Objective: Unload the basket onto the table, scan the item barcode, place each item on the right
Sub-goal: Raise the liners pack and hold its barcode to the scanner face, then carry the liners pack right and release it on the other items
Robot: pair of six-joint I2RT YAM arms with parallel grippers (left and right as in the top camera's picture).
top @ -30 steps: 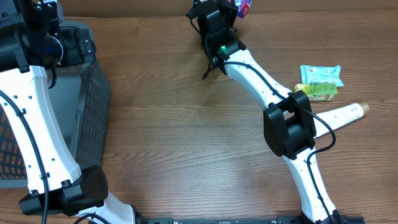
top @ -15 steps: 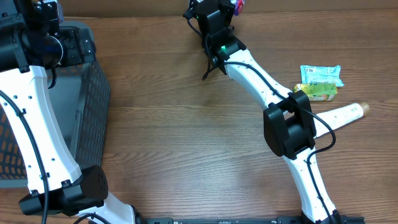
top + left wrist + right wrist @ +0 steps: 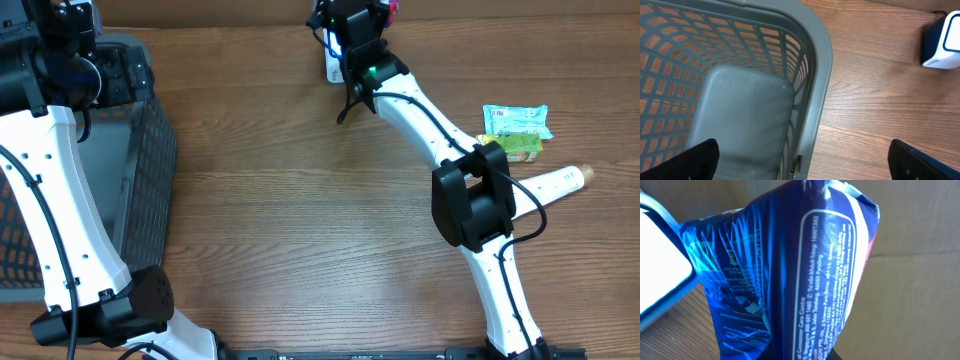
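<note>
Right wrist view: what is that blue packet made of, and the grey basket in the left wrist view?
The blue packet looks like thin, glossy plastic film: it crinkles and throws bright glare. A foil lining can't be ruled out. The grey basket looks like moulded plastic with a matte to satin finish, given its lattice walls and smooth rounded rim.

The left arm (image 3: 60,200) is held at the left side, left claw (image 3: 805,162) spread wide; the right arm (image 3: 420,110) is stretched forward, right claw (image 3: 372,12) clamped shut.
</note>
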